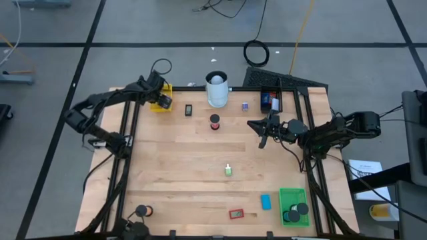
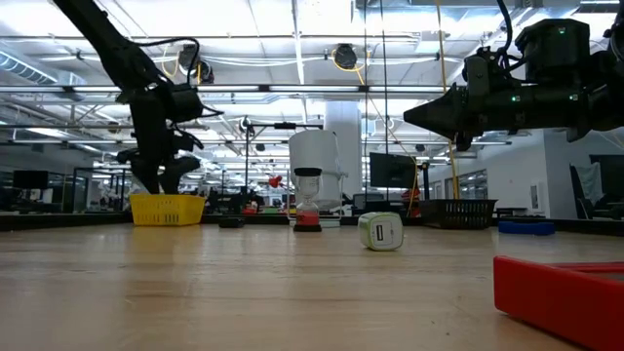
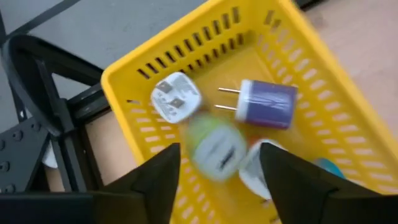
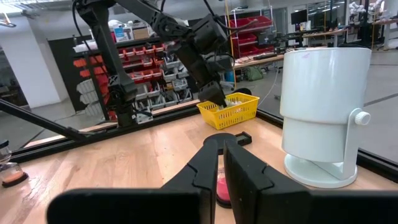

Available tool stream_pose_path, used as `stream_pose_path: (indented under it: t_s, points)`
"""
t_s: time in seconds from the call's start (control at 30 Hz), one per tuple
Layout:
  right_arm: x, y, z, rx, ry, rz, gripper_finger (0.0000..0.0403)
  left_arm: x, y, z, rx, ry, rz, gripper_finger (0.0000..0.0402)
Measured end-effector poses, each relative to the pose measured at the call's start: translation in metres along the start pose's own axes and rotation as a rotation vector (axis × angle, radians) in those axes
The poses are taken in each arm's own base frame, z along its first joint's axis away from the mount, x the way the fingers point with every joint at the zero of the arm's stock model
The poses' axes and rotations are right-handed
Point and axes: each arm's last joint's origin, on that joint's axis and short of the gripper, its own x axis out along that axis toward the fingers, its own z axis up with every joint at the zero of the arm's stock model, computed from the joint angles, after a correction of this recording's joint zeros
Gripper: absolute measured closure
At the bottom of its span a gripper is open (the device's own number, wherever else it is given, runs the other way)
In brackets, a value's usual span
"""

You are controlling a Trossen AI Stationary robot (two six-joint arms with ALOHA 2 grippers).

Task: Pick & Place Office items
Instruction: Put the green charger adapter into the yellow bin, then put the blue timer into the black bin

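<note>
**Left pincer over the yellow tray, right pincer aloft**

We see the left pincer point(image 3: 217, 165) released, its fingers spread directly above the yellow tray point(image 1: 161, 98). A green-and-white charger point(image 3: 216, 149) sits between and just beyond the fingers, blurred; whether it touches the tray floor we cannot tell. Beside it in the tray lie a white plug point(image 3: 176, 98) and a purple plug point(image 3: 267, 103). The right pincer point(image 1: 263, 141) hangs clenched and empty above the worktop point(image 1: 187, 160), with the red-based hourglass point(image 1: 214, 123) and white cylinder point(image 1: 217, 89) ahead of it.
</note>
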Motion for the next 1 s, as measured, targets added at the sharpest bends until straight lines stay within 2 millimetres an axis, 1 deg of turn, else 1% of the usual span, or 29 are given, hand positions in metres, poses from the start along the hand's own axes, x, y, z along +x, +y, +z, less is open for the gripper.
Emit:
stream_pose_path:
  t_s: [0.1,0.17,0.27,0.33,0.43,0.53,0.73,0.87,0.93,1.0]
  points:
    - [0.0,0.0,0.0,0.0,0.0,0.0,0.0385,-0.007,0.002,-0.001,0.021,-0.005,0.002,0.0141]
    - [0.0,0.0,0.0,0.0,0.0,0.0,0.0385,-0.015,0.004,-0.001,0.028,-0.022,0.003,0.0128]
    - [0.0,0.0,0.0,0.0,0.0,0.0,0.0385,-0.03,0.007,-0.003,0.035,-0.046,-0.01,0.0122]
    - [0.0,0.0,0.0,0.0,0.0,0.0,0.0385,-0.04,0.006,-0.003,0.034,-0.071,-0.05,0.0128]
    - [0.0,0.0,0.0,0.0,0.0,0.0,0.0385,-0.056,-0.001,-0.005,0.056,-0.132,-0.134,0.0159]
    - [0.0,0.0,0.0,0.0,0.0,0.0,0.0385,-0.063,-0.015,-0.016,0.104,-0.219,-0.207,0.0207]
    - [0.0,0.0,0.0,-0.001,0.001,0.0,0.0385,-0.059,-0.043,-0.055,0.201,-0.475,-0.405,0.0306]
    - [0.0,0.0,0.0,-0.001,0.001,0.0,0.0385,-0.053,-0.057,-0.079,0.226,-0.658,-0.578,0.0355]
    - [0.0,0.0,0.0,-0.001,0.001,0.0,0.0385,-0.052,-0.062,-0.088,0.213,-0.682,-0.702,0.0372]
    - [0.0,0.0,0.0,-0.003,0.002,0.002,0.0385,-0.052,-0.066,-0.093,0.227,-0.675,-0.79,0.0384]
